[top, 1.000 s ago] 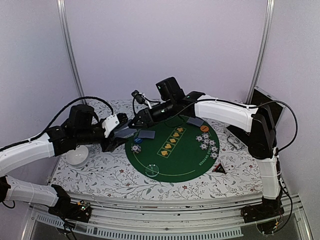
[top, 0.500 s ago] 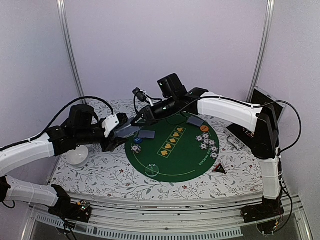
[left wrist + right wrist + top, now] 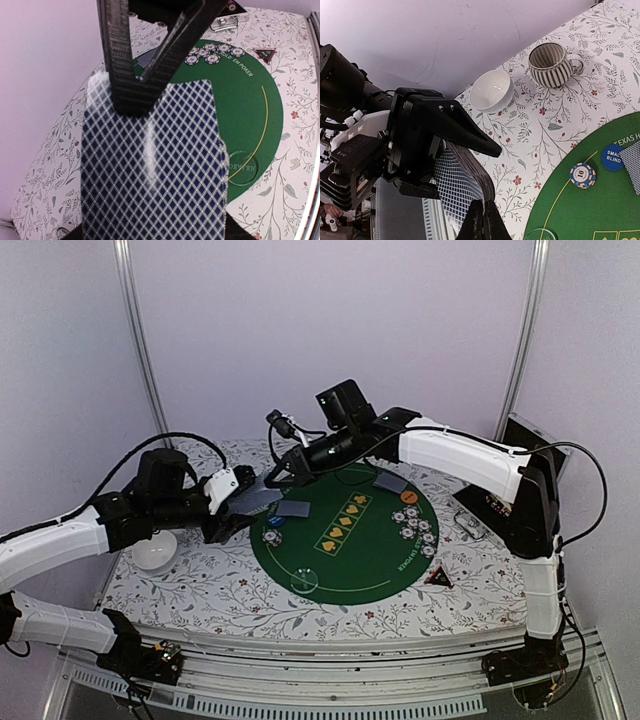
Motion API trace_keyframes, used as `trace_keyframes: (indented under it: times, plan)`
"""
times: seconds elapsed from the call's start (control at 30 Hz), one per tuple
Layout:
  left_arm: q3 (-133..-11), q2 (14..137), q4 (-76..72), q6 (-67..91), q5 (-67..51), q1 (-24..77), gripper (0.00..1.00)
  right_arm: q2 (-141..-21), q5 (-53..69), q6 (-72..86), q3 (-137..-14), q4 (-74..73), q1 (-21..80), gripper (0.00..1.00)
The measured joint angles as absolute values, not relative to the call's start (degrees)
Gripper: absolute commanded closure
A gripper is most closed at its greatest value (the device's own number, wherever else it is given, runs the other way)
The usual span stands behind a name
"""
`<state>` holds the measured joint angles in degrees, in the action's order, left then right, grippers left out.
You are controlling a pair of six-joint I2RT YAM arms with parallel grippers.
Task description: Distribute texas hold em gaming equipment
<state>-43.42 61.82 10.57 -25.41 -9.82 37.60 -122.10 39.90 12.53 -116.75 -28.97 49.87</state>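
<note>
Left wrist view: card deck (image 3: 95,165) fills frame, held over table (image 3: 50,180) beside green mat (image 3: 250,125).
My left tool (image 3: 462,172): clamping the deck.
My right tool (image 3: 134,102): pressed together, pinching top card (image 3: 185,160) at its far edge.

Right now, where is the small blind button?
Top view: the small blind button sits on the left part of the green poker mat, between a lone poker chip and a face-down card.
</note>
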Motion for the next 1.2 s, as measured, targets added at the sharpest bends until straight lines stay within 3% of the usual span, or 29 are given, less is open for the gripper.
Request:
trace_keyframes:
  times: [0.63, 0.83, 1.2]
  plan:
    - [-43.42, 61.78, 9.76, -25.41, -9.85, 37.60, 0.45, -116.18, 45.54, 17.34, -118.50, -26.92, 43.07, 0.99]
    - [-43.42, 61.04, 9.78, -25.41, -9.85, 37.60, 0.44, -112.97, 40.80, 30.30, -102.30, -8.32, 35.42, 0.99]
    - [-43.42, 59.48, 9.72, -25.45, -9.78, 37.60, 0.44, -145.18, 39.33, 55.48, -110.08, 7.70, 33.63, 0.98]
